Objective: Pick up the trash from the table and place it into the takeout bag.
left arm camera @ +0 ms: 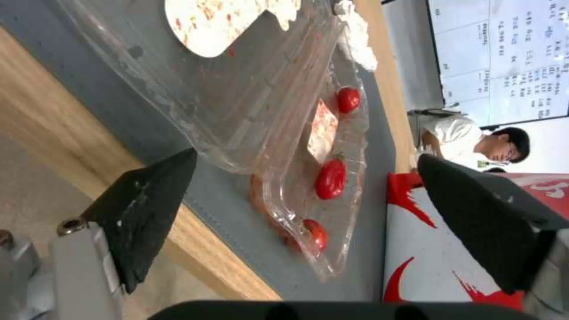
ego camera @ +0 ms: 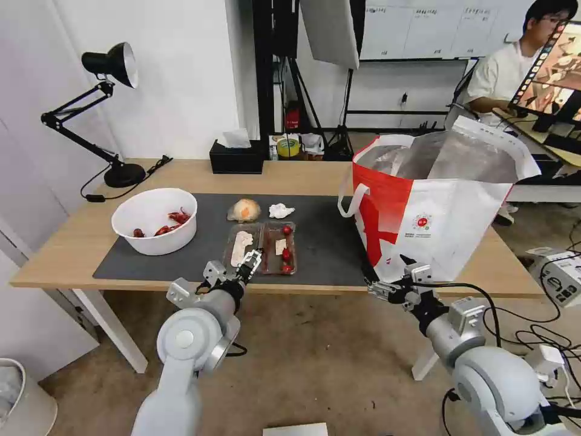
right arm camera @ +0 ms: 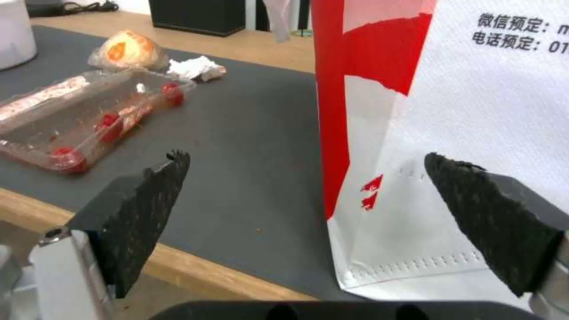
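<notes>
On the table (ego camera: 72,242), a dark grey mat carries the trash. A white bowl (ego camera: 154,221) with red crayfish shells stands at the left. In the middle lies a clear hinged tray (ego camera: 261,247) (left arm camera: 266,111) (right arm camera: 83,124) with red scraps. Behind the tray lie an orange-tinted wad (ego camera: 244,211) (right arm camera: 127,51) and a crumpled tissue (ego camera: 280,210) (right arm camera: 195,69). The takeout bag (ego camera: 436,212) (right arm camera: 462,133) stands open at the right. My left gripper (ego camera: 235,264) (left arm camera: 305,186) is open at the tray's near edge. My right gripper (ego camera: 398,280) (right arm camera: 308,209) is open beside the bag's near lower corner.
A black tissue box (ego camera: 237,156) and a black desk lamp (ego camera: 115,66) stand at the table's back. Stands and gear rise behind the table. Cables lie on the floor at the right, and a white bin (ego camera: 18,399) sits low on the left.
</notes>
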